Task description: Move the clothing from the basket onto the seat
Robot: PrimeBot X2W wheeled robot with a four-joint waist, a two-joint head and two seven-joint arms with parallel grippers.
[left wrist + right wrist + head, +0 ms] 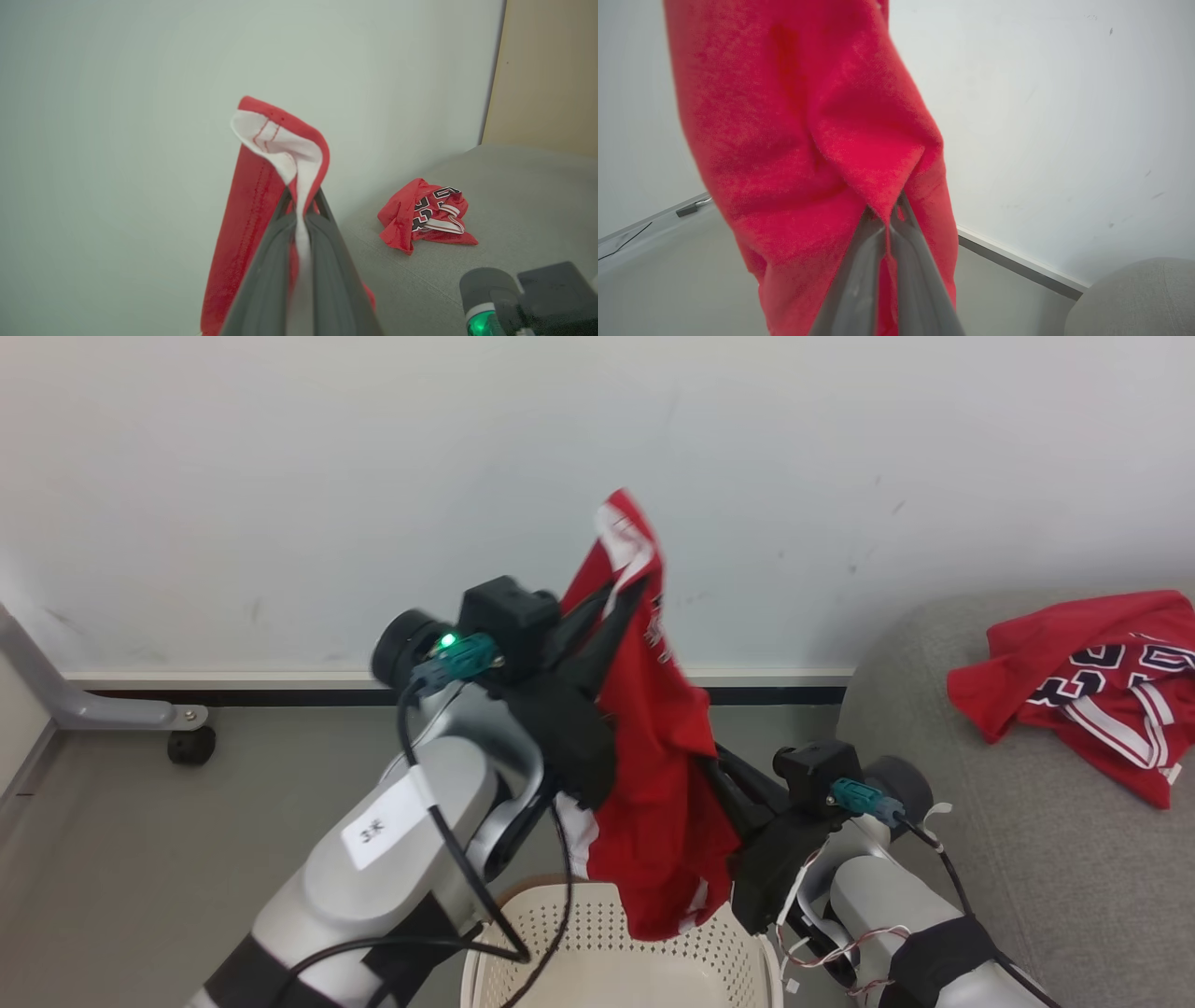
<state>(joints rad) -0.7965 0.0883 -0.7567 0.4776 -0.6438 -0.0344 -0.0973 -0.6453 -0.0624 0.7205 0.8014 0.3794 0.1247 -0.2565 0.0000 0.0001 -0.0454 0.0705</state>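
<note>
My red garment (653, 784) hangs above the basket (607, 975). My left gripper (301, 207) pinches its white-trimmed top, and my right gripper (889, 221) is clamped on a lower fold. A second garment (1088, 686) lies crumpled on the seat (1027, 877), toward its wall-side edge.

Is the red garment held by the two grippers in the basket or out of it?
Out: the garment hangs from the left gripper and right gripper above the basket; whether its hem touches it, cannot tell.
</note>
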